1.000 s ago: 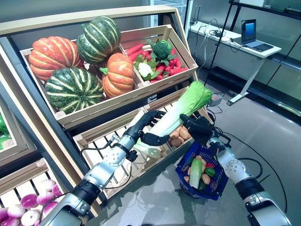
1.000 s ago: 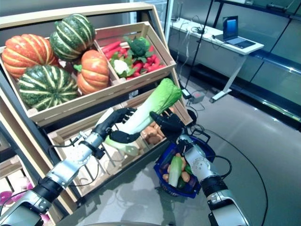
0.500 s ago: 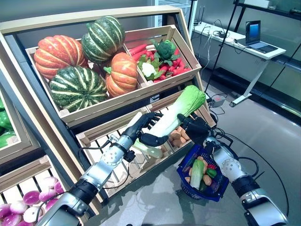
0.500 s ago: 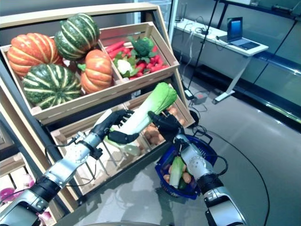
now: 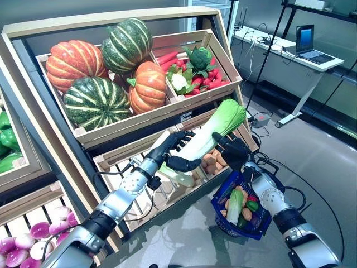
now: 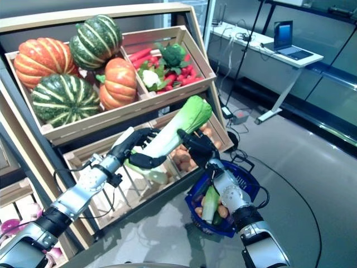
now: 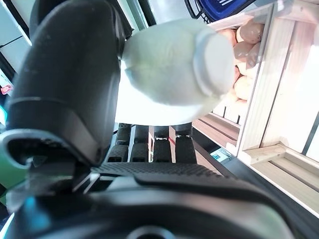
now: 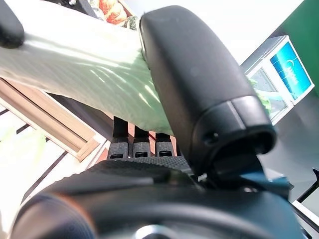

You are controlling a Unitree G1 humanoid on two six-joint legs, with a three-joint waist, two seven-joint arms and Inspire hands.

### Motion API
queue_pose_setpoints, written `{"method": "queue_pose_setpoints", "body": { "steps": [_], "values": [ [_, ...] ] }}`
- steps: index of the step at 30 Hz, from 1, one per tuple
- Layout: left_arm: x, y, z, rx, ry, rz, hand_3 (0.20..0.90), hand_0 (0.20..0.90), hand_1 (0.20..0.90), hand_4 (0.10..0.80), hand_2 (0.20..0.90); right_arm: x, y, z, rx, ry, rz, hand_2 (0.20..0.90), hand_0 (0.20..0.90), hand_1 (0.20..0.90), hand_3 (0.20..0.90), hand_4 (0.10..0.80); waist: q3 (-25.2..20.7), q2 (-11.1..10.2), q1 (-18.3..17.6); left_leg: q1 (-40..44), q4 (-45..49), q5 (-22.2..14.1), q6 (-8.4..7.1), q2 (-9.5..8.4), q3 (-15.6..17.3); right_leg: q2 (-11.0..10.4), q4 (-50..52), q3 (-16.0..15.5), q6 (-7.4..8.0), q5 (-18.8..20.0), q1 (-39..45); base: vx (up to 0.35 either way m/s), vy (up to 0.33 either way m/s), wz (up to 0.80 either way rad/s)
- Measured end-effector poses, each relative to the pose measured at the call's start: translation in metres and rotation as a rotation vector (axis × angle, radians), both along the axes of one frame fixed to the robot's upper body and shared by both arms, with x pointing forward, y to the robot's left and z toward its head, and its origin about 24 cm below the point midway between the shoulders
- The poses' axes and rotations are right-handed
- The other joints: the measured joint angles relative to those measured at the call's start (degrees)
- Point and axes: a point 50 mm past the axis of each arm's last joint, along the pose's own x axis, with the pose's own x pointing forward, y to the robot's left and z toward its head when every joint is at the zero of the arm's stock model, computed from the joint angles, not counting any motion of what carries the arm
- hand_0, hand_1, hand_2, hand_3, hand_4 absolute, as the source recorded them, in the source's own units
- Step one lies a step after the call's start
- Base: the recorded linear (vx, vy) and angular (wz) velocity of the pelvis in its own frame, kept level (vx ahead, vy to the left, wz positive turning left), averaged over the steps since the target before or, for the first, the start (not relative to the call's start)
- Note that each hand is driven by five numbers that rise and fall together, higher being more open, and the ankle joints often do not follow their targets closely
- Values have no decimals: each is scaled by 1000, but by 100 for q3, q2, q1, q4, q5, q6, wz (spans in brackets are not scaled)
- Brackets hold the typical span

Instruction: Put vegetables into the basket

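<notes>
A long cabbage with a white stalk and green leafy top is held slantwise in front of the stand's lower crate. My left hand is curled round its white lower end, which shows in the left wrist view. My right hand is curled round its middle, with the thumb over the pale leaves. The blue basket stands on the floor just below my right hand. It holds a green-and-white vegetable, brown potatoes and small red and green pieces.
The wooden stand with slanted crates rises right behind the cabbage and both hands. A white desk with a laptop stands at the back right. Grey floor stretches to the right of the basket.
The whole view has shifted a little. My left hand keeps hold of the cabbage in about the same place in front of the lower crate, and my right hand, open before, has just closed on it.
</notes>
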Motion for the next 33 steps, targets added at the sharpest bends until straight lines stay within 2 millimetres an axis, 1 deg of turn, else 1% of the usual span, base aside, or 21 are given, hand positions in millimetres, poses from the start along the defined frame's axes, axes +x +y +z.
{"method": "queue_pose_setpoints", "body": {
  "steps": [6,11,14,15,17,19,20,21,22,25,27,30,33],
  "values": [
    [-8,-10,-12,46,38,-50,900,900,900,800,900,1,-8,-5,-34,62,-67,300,300,300,300,400,0,0,-10,2,0,0,0,0,11,1,0,11,0,1,-7,0,0,0],
    [-8,-12,-13,42,46,-50,900,900,900,800,900,2,-18,-8,-59,98,-121,300,300,300,300,400,-1,1,-17,2,0,-1,0,1,33,1,1,29,1,1,-22,0,0,0],
    [-8,-12,-14,49,42,-45,900,900,900,800,900,3,-47,-11,-85,158,-263,300,300,300,300,400,-2,4,21,-1,0,-1,0,0,33,0,1,28,1,2,-24,0,0,0],
    [-8,-12,-14,58,37,-43,900,900,900,800,900,3,-53,-11,-91,158,-286,300,300,300,300,400,-3,6,18,-2,0,-1,0,0,34,1,1,30,2,2,-27,0,0,0],
    [-9,-10,-16,64,37,-27,900,900,900,800,900,3,-73,-6,-105,148,-354,300,300,300,300,400,-11,18,-4,-4,-1,-1,0,0,51,2,1,51,4,4,-42,-12,-14,-4],
    [-8,-6,-22,75,66,-3,900,900,900,800,900,3,-89,1,-135,124,-413,300,300,300,300,400,-31,52,-32,-4,-2,-2,1,0,69,2,1,71,5,7,-57,-2,-4,-5],
    [-8,-5,-24,77,74,5,900,900,900,800,900,3,-92,2,-142,120,-419,300,300,300,300,400,-36,61,-37,-3,-2,-3,1,0,72,2,1,75,5,8,-59,5,1,-5],
    [-7,0,-32,85,112,40,900,900,900,800,900,2,-102,7,-180,104,-438,300,300,300,300,400,-52,87,-59,-3,-3,-3,1,1,76,4,1,84,3,12,-67,6,0,-3],
    [-7,3,-37,88,133,64,900,900,900,800,900,2,-107,10,-218,95,-442,300,300,300,300,400,-59,98,-72,-2,-3,-3,1,1,81,4,1,92,2,14,-70,5,-1,-4],
    [-12,15,-52,113,194,124,900,900,900,800,900,0,-117,15,-297,81,-451,300,300,300,300,400,-60,100,-104,2,-3,-3,2,2,93,5,1,128,0,27,-88,1,-1,-4],
    [-13,25,-62,145,243,169,900,900,900,800,900,-1,-122,16,-314,84,-460,300,300,300,300,400,-59,99,-118,6,-3,-3,2,2,99,4,1,146,0,39,-96,-1,-4,-5],
    [-14,34,-67,175,264,206,900,900,900,800,900,-2,-128,14,-366,96,-467,300,300,300,300,400,-60,99,-142,10,-4,-3,2,2,100,5,0,151,-2,46,-93,0,0,0],
    [-13,50,-70,179,269,292,900,900,900,800,900,-6,-137,10,-446,117,-475,300,300,300,300,400,-60,99,-160,11,-4,-3,2,2,106,5,0,157,-2,50,-97,0,0,0]
  ]
}}
